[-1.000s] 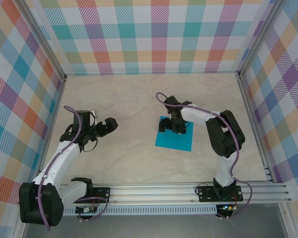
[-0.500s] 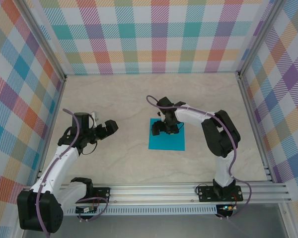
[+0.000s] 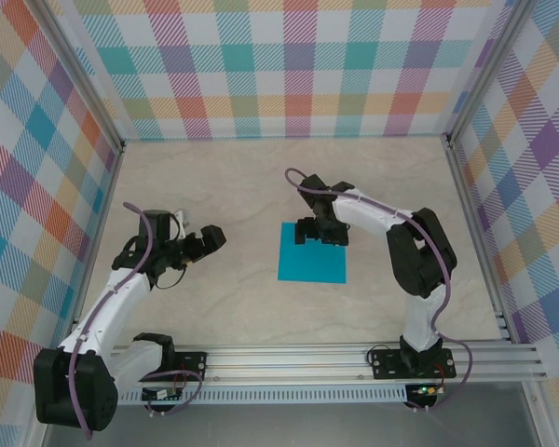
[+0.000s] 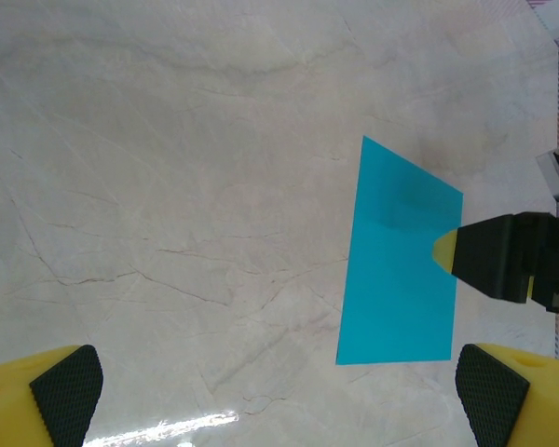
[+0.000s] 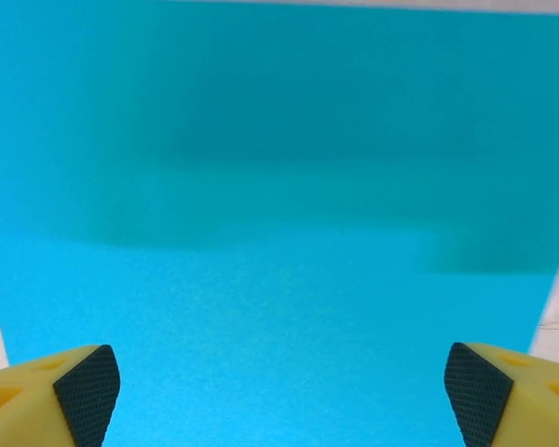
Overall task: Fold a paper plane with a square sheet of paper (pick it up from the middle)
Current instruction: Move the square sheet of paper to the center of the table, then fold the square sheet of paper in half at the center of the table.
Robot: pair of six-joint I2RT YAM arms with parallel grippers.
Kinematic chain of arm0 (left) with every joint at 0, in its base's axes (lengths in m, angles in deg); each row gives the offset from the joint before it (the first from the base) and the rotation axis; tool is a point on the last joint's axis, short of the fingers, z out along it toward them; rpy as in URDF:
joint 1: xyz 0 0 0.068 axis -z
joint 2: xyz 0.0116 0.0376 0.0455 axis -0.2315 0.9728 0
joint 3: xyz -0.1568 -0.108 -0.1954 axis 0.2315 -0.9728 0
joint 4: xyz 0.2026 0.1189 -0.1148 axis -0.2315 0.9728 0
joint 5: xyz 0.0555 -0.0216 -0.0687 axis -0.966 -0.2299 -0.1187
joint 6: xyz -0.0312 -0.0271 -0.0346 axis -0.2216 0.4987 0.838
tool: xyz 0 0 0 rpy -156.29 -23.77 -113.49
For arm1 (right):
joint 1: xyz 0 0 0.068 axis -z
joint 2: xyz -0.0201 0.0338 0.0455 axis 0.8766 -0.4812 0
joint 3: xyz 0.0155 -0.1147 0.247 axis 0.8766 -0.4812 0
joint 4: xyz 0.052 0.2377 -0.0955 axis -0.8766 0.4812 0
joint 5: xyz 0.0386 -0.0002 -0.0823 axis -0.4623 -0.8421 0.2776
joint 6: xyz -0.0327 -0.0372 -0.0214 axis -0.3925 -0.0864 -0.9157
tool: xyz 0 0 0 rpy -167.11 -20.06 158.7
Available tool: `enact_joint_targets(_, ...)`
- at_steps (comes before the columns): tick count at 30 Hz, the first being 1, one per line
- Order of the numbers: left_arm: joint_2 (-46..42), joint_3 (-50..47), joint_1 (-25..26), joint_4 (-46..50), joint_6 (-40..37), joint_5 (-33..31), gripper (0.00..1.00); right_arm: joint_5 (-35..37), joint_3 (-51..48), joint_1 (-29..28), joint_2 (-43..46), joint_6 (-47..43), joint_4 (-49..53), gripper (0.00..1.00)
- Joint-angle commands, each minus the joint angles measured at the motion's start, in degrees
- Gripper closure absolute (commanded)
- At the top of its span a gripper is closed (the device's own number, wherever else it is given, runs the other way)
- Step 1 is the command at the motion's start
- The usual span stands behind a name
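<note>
The square sheet of paper (image 3: pixel 313 256) lies flat and unfolded on the table, bright cyan-blue, near the middle. My right gripper (image 3: pixel 322 233) hovers over its far edge, open, with nothing between the fingers; in the right wrist view the paper (image 5: pixel 279 214) spreads under the wide-apart pads (image 5: pixel 88 391). My left gripper (image 3: pixel 205 240) stands open well to the left of the sheet, pointing toward it. From the left wrist the paper (image 4: pixel 401 270) lies ahead on the right, with the right gripper's black and yellow tip at its far side.
The table is a pale marbled surface (image 3: pixel 233 196) walled by checked panels at the back and both sides. An aluminium rail (image 3: pixel 298 358) with the arm bases runs along the near edge.
The right gripper dragged the paper leftward, then lifted back toward its far edge and widened. The left gripper shifted slightly toward the sheet.
</note>
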Motion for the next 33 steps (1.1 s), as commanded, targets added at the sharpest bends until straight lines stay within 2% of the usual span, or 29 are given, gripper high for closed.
enact_joint_targets(1,1.2,-0.2,1.2,-1.1,0.9,1.5,0.00,0.2,3.1,0.0,-2.7,2.8,2.7,0.00)
enact_joint_targets(6,2.5,0.4,2.9,-1.6,0.7,0.5,0.00,-1.8,4.9,-0.4,-5.1,4.4,2.9,0.00)
enact_joint_targets(15,8.1,2.5,5.4,-3.9,1.1,-0.5,0.00,0.5,8.7,-1.8,-10.6,5.6,5.6,0.00)
enact_joint_targets(26,11.7,2.8,6.0,-2.7,-1.6,-1.5,0.00,0.4,3.9,-3.0,-17.6,8.7,4.2,0.00)
enact_joint_targets(33,11.8,3.3,6.0,-0.6,-3.6,-3.4,0.00,0.6,2.7,-3.4,-19.2,9.0,3.5,0.04)
